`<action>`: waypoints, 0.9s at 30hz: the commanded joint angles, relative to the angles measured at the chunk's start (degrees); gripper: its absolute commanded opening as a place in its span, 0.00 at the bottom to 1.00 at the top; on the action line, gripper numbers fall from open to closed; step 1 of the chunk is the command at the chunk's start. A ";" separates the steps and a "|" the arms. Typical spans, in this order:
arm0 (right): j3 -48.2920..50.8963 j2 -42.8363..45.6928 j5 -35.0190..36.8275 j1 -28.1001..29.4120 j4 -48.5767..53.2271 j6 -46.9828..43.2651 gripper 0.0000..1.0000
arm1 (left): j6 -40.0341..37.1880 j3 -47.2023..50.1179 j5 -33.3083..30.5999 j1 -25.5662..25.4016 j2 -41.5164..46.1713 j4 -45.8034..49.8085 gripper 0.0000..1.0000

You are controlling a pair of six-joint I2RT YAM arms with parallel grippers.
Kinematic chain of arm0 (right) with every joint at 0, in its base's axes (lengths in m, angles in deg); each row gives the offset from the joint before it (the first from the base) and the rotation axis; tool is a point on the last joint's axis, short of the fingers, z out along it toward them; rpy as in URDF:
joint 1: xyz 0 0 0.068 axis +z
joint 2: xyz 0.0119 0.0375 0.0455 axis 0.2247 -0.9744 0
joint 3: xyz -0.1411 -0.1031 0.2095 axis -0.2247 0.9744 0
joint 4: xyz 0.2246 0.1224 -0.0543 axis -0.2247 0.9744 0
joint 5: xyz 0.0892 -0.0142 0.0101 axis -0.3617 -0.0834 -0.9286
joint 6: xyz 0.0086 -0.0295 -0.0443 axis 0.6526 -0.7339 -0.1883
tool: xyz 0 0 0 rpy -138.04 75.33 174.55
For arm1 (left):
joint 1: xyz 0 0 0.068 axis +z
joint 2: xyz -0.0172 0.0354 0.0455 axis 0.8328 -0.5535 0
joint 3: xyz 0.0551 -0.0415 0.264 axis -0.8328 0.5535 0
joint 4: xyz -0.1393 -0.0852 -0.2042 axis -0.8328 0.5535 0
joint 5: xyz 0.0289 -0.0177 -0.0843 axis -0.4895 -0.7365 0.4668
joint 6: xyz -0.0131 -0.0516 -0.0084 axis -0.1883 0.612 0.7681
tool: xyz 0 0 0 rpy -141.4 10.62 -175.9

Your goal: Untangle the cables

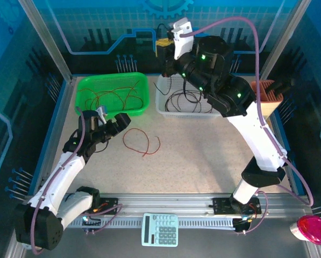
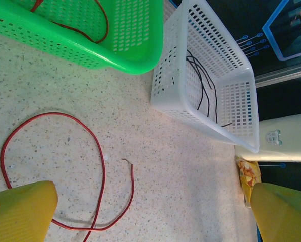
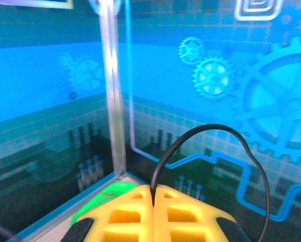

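Starting from the cables: one black cable point(image 3: 211, 128) was pinched in the tightly closed jaws of the right gripper point(image 3: 153, 194), which was held high above the far side of the white basket point(image 1: 161, 102). In the right wrist view this strand rose from the seam between the yellow fingers point(image 3: 175, 199), made an arch and went down out of the picture at the bottom right, so its other end was cut off. In the top view it was too thin to follow against the dark arm.

More black cables point(image 1: 184, 99) lay coiled inside the white basket. The right arm covered part of that basket, so I could not count them. A bunch of red cables point(image 1: 114, 97) lay in the green basket point(image 1: 141, 107), looped over each other, and their number was not clear either.

One single red cable point(image 2: 104, 171) lay on the table point(image 1: 203, 156), in front of the green basket and apart from it. It made a wide loop with one free end, and its lower part ran out of the left wrist view at the bottom edge.

The left gripper point(image 1: 113, 119) hung over the table just beside this cable, its jaws spread wide and grasping nothing. Its yellow fingertips point(image 2: 24, 212) were cut off by the bottom corners of the left wrist view. Neither of them touched the cable.

On the near rail, between the arm bases, lay a calculator point(image 1: 160, 229)
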State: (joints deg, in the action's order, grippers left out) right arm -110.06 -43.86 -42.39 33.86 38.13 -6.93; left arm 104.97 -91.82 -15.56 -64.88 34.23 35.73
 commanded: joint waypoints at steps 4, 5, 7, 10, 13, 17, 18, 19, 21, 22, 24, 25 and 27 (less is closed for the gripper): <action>-0.54 -2.81 1.02 -8.20 -3.03 -1.29 0.00 | -2.05 -3.54 -1.40 -1.01 0.29 0.70 0.99; -0.23 -3.47 0.52 -9.45 -2.66 -0.66 0.00 | -2.05 -3.72 -1.49 -1.00 0.48 0.91 0.99; 1.12 -4.37 -0.69 -11.63 -2.54 0.58 0.00 | -2.14 -4.07 -1.73 -1.09 0.75 1.29 0.99; 4.45 -5.65 -3.36 -15.18 -2.35 3.94 0.00 | -2.23 -4.77 -2.22 -1.09 0.93 1.86 0.99; 9.89 -6.90 -5.46 -18.51 -3.21 7.10 0.00 | -2.23 -5.56 -2.64 -1.18 1.21 2.28 0.99; 17.85 -9.40 -6.85 -22.16 -4.77 10.41 0.00 | -2.49 -6.74 -3.14 -1.26 1.46 3.15 0.99; 19.24 -10.20 -7.13 -22.83 -4.96 10.95 0.00 | -2.51 -7.00 -3.17 -1.26 1.52 3.33 0.99; 20.73 -11.28 -7.31 -23.43 -4.99 11.56 0.00 | -2.58 -7.18 -3.36 -1.26 1.54 3.44 0.99; 23.27 -13.33 -7.53 -24.48 -4.91 12.31 0.00 | -2.58 -7.52 -3.45 -1.33 1.69 3.72 0.99; 24.31 -14.63 -7.77 -24.83 -4.74 12.72 0.00 | -2.60 -7.62 -3.49 -1.40 1.72 3.80 0.99; 24.65 -17.74 -8.46 -25.42 -3.14 13.25 0.00 | -2.58 -7.78 -3.62 -1.35 1.81 3.91 0.99; 24.12 -19.64 -8.70 -25.63 -1.88 13.34 0.00 | -2.50 -7.72 -3.62 -1.35 1.90 3.91 0.99; 21.70 -23.91 -9.71 -25.92 1.61 13.47 0.00 | -2.41 -7.81 -3.67 -1.42 2.03 3.99 0.99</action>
State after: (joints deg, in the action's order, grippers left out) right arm -86.00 -64.27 -49.94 8.55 35.97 4.85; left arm 103.70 -97.81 -18.38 -65.78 35.30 38.35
